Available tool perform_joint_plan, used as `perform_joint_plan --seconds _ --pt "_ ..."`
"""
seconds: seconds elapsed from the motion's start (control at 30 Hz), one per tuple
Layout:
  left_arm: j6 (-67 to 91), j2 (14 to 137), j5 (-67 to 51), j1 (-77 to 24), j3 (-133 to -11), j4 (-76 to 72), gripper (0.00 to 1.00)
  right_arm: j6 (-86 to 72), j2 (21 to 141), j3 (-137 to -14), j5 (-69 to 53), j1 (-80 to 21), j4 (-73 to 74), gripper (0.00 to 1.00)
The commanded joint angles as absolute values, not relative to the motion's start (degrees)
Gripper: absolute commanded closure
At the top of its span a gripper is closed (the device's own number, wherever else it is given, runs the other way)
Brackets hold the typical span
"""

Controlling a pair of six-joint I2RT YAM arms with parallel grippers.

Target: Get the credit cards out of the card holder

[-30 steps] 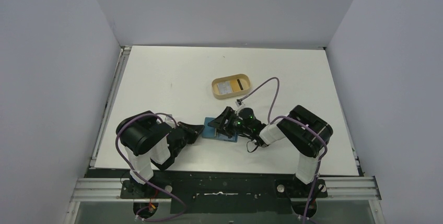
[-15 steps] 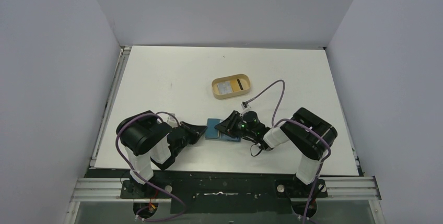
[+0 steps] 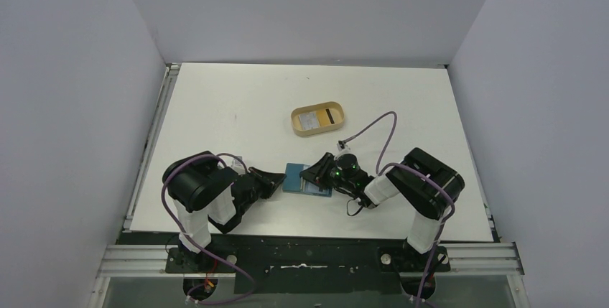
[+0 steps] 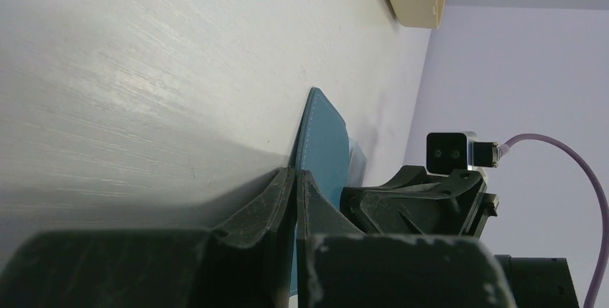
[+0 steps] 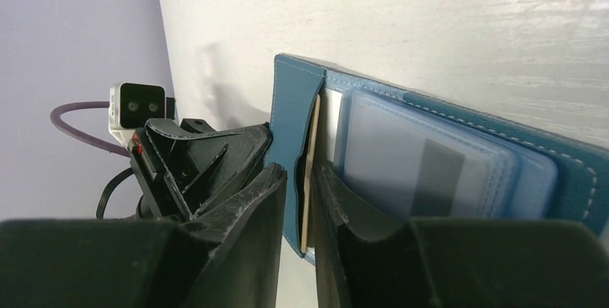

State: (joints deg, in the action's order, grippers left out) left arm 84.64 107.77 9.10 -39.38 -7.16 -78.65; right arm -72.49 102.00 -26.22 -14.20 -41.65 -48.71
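My left gripper (image 4: 294, 182) clamps the card holder (image 4: 323, 143), which lies open on the surface (image 4: 143, 71). My right gripper (image 5: 300, 179) straddles a tan card (image 5: 311, 143); I cannot tell if it grips. Pinching the pocket flap (image 5: 291, 121) too would jam the card.

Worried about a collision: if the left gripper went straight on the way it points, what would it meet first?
The left gripper is shut on the edge of the teal-blue folding card holder, so it would shove that first. Just beyond, the right gripper faces it, probably close; depth unclear.
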Motion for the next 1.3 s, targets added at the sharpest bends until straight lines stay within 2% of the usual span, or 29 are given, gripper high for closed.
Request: perform_joint_plan --seconds 0.0,0.07,0.13,0.23,0.3,0.4,0.47,0.6,0.93,1.27 --pt "83.32 108.62 7.23 -39.73 -7.91 -80.33 1.0 -72.8 103.74 -26.85 -13.88 -41.4 -56.67 0.73" --pt "83.32 108.71 7.2 -39.73 -7.93 -80.38 1.0 -72.86 104.25 -27.13 -14.42 -41.4 -56.8 0.62" --pt "83.39 108.87 7.16 -39.73 -7.96 -80.33 1.0 -72.82 104.49 -27.28 -14.81 -41.33 -56.31 0.56" --pt "83.41 109.13 6.88 -39.72 -8.08 -80.33 1.0 -72.6 104.55 -27.75 -15.36 -41.63 -55.05 0.55" --pt "83.48 109.35 6.77 -39.73 -8.18 -80.33 1.0 -72.8 104.82 -27.87 -15.53 -42.01 -55.48 0.59" --pt "83.58 109.5 6.79 -39.72 -8.09 -80.33 1.0 -73.42 105.25 -27.58 -15.32 -42.43 -56.51 0.75" --pt "83.58 109.51 6.81 -39.72 -8.09 -80.33 1.0 -73.59 105.57 -27.36 -15.44 -42.45 -57.13 0.89" --pt "83.65 109.75 6.65 -39.73 -8.08 -80.33 1.0 -74.18 106.86 -27.5 -15.91 -42.41 -58.93 0.99" --pt "83.84 110.03 6.67 -39.6 -7.99 -80.33 1.0 -75.81 106.33 -24.51 -17.61 -40.76 -62.59 1.0" --pt "83.58 109.87 6.54 -38.32 -7.65 -80.37 1.0 -72.73 98.84 -19.15 -18.79 -38.32 -56.02 1.0"
